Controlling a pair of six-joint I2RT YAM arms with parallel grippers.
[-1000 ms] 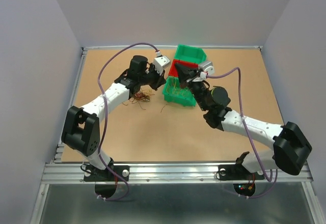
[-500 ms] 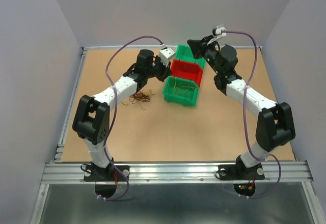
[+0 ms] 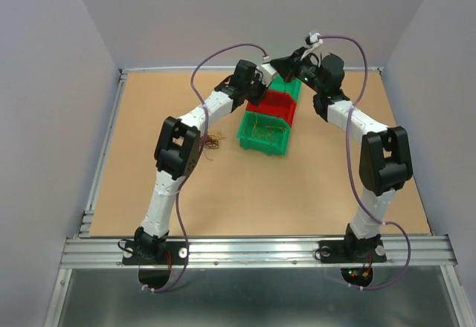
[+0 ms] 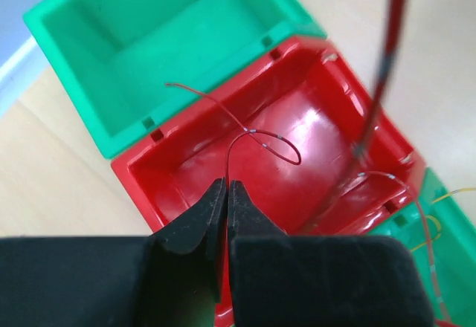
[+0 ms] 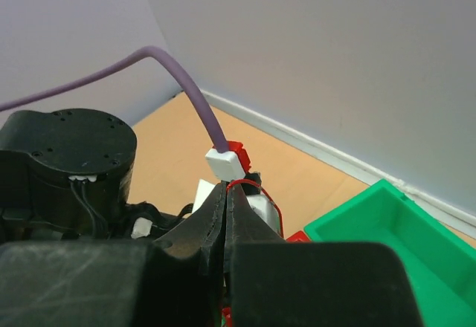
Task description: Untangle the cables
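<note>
My left gripper (image 4: 227, 187) is shut on a thin red cable (image 4: 262, 137) that loops out above the red bin (image 4: 312, 119). My right gripper (image 5: 227, 191) is shut on a red cable (image 5: 262, 190) just over the left wrist. In the left wrist view a blurred red strand (image 4: 390, 37) hangs down into the red bin. From above, the left gripper (image 3: 262, 88) and right gripper (image 3: 277, 65) meet over the far bins. A clump of red-brown and dark cables (image 3: 210, 141) lies on the table. Yellow cables (image 3: 260, 128) lie in the near green bin (image 3: 262, 147).
Three bins stand in a row: far green bin (image 3: 291, 83), red bin (image 3: 274, 107), near green bin. The far green bin (image 4: 160, 41) holds nothing. A raised rim (image 3: 111, 134) edges the board. The arms' purple cords (image 3: 216, 63) arch overhead.
Both arms have swung to the back. The left gripper left the clump on the table and now sits over the red bin. The right gripper came down to meet it.
</note>
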